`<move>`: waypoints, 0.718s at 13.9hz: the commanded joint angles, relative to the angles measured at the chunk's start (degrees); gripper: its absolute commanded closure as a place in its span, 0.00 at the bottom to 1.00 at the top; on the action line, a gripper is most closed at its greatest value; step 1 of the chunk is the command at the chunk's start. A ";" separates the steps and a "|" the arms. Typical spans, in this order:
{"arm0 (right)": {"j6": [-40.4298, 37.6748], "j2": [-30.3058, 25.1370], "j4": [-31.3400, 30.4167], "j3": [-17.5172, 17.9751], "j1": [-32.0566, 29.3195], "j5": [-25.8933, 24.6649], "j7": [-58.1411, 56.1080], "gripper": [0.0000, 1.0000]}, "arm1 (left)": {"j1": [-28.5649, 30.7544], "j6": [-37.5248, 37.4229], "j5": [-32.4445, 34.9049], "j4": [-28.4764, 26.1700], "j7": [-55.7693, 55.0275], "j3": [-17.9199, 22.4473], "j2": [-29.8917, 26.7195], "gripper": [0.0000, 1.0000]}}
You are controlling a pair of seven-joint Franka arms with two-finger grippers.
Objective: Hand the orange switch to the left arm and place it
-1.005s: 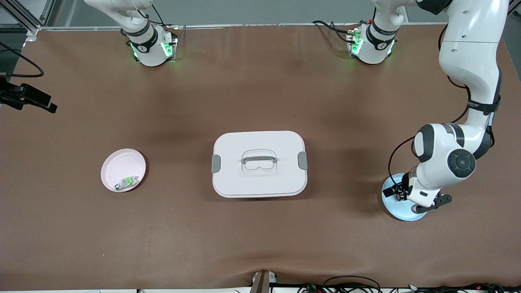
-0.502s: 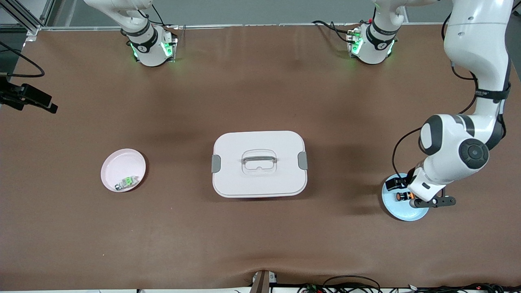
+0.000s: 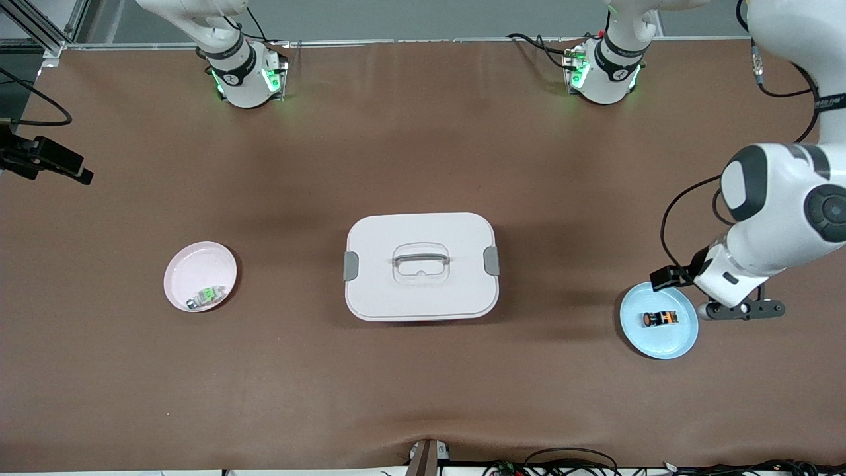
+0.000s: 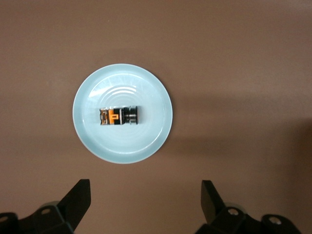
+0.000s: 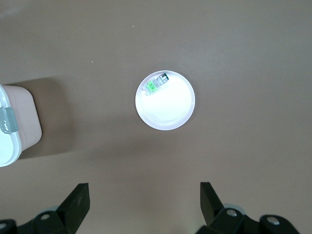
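Note:
The orange switch (image 3: 661, 318) lies on its side in the middle of a small blue plate (image 3: 677, 340) at the left arm's end of the table; it also shows in the left wrist view (image 4: 120, 116). My left gripper (image 4: 145, 204) is open and empty, up in the air over the table beside the plate. In the front view its black fingers show below the hand. The white box (image 3: 420, 294) stands at the table's middle, lid on. My right gripper (image 5: 145, 204) is open and empty, high above the right arm's end of the table; it shows at the left edge of the front view.
A pink plate (image 3: 192, 264) holding a green-and-clear component (image 3: 206, 296) sits at the right arm's end; both show in the right wrist view (image 5: 170, 109), with the box's corner (image 5: 14, 124). My black right gripper (image 3: 46, 158) juts over that end's table edge.
My left gripper has risen off the blue plate and moved toward the left arm's end. The orange switch now lies uncovered on the plate. The right arm has not moved.

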 commanded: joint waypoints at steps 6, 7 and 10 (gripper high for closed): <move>-0.04 -0.53 0.15 0.06 -0.19 0.87 0.60 0.00 | -0.07 -1.09 -0.50 -15.89 1.37 0.49 -21.05 0.00; -0.04 -0.53 0.15 0.06 -0.10 0.87 0.60 0.00 | -0.07 -1.09 -0.50 -18.35 1.37 0.49 -23.60 0.00; -0.04 -0.36 0.24 0.24 -0.01 0.87 0.60 0.00 | 0.99 -1.09 -0.59 -23.98 1.37 0.49 -30.72 0.00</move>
